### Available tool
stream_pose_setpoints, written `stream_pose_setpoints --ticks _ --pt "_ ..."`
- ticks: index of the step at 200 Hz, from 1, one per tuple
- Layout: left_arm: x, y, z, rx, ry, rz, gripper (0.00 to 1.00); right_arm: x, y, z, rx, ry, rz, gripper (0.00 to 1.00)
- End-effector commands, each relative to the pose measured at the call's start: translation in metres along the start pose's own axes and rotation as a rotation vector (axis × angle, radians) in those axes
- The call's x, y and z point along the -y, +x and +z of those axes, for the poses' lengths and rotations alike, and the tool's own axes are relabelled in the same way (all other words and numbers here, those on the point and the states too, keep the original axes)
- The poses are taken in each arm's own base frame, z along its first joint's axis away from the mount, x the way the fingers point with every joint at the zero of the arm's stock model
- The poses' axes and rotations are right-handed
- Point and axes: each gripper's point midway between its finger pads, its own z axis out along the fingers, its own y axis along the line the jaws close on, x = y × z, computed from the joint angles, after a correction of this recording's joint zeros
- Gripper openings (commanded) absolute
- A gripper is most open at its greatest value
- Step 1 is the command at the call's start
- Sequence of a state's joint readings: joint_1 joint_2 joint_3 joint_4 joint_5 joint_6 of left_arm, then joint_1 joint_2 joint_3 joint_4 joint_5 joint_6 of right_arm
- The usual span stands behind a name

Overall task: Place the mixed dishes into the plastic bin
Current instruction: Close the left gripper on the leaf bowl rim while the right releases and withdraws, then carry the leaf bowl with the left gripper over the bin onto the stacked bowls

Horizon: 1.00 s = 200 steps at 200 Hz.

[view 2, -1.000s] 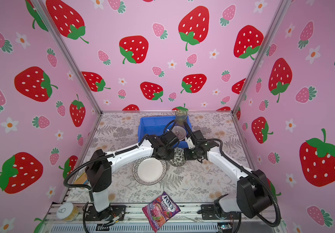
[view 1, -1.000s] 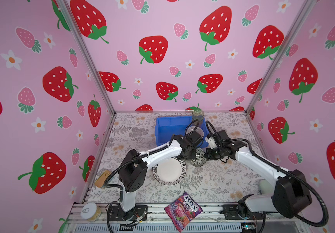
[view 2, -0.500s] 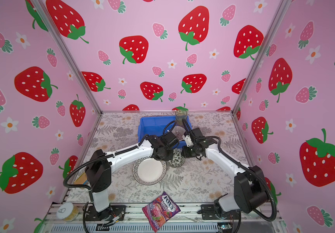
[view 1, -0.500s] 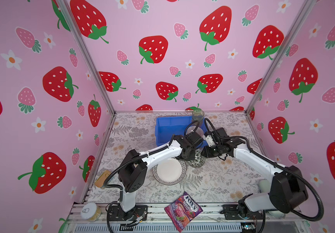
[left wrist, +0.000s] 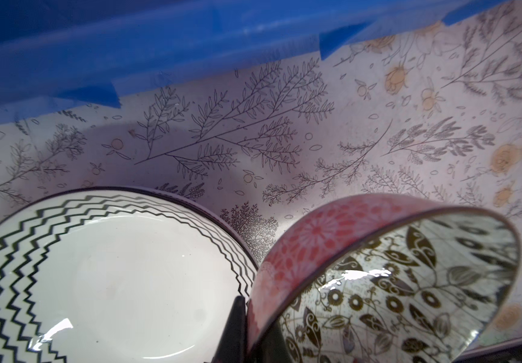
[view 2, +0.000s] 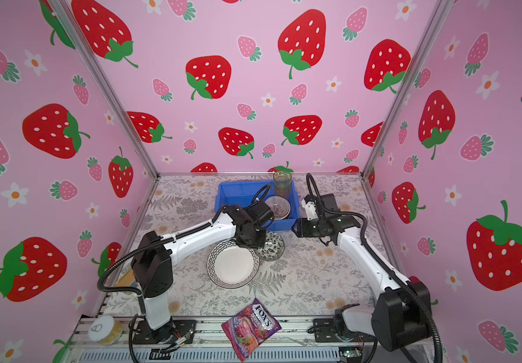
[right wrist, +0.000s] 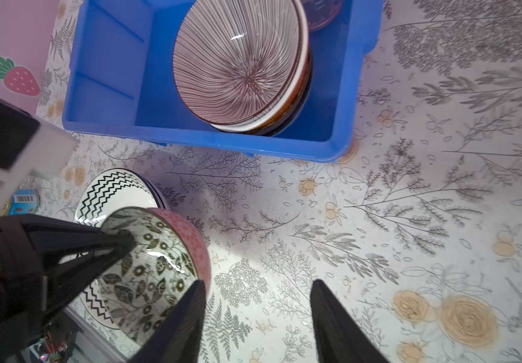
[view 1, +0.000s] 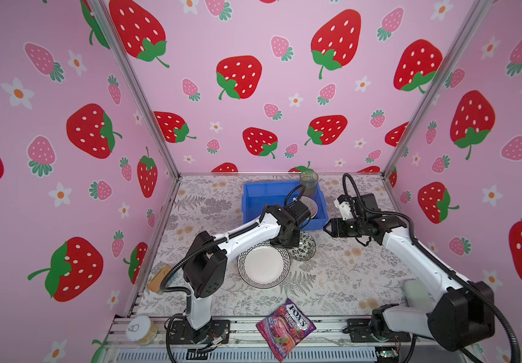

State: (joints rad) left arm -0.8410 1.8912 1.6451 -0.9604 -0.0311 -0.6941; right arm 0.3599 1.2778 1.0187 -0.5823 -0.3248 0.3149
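Note:
My left gripper (view 1: 288, 243) (left wrist: 247, 301) is shut on the rim of a small bowl (view 1: 304, 249) (view 2: 273, 246) (left wrist: 379, 283) (right wrist: 146, 273), pink outside and leaf-patterned inside. It holds the bowl tilted just in front of the blue plastic bin (view 1: 253, 201) (view 2: 231, 195) (right wrist: 341, 94). A zigzag-rimmed white plate (view 1: 263, 267) (view 2: 233, 267) (left wrist: 112, 276) lies beside the bowl. A striped bowl (view 2: 277, 207) (right wrist: 237, 63) sits stacked on other dishes inside the bin. A green glass (view 1: 308, 182) stands at the bin's far corner. My right gripper (view 1: 327, 227) (right wrist: 258, 283) is open and holds nothing, just right of the held bowl.
A purple FOX'S candy bag (view 1: 286, 328) lies at the front edge. A white-lidded jar (view 1: 140, 328) stands on the front left rail, and a can (view 1: 160, 278) lies by the left wall. A pale object (view 1: 417, 292) sits behind the right arm's base.
My right gripper has opened, let go of the patterned bowl and drawn back to the right. My left gripper has stayed shut on the bowl and moved it slightly to the left.

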Motion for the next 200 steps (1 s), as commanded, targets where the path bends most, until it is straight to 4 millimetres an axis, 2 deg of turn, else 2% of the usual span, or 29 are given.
stream_pose_setpoints --ticks 1,29,58,121,200 --pt "0.013 -0.03 -0.048 0.083 0.068 0.044 0.0 0.012 0.013 -0.008 -0.028 0.024 0.005 0.62" --pt "0.016 -0.053 -0.067 0.108 0.052 0.087 0.0 0.023 0.016 -0.015 -0.02 0.045 0.027 0.7" --pt "0.016 -0.075 -0.076 0.112 0.062 0.098 0.0 0.031 0.02 -0.019 -0.017 0.053 0.05 0.76" --pt "0.014 -0.123 -0.063 0.14 0.117 0.072 0.0 0.041 0.028 -0.025 -0.015 0.059 0.076 0.79" --pt "0.018 -0.157 -0.047 0.183 0.216 0.04 0.0 0.051 0.04 -0.031 -0.018 0.084 0.111 0.79"
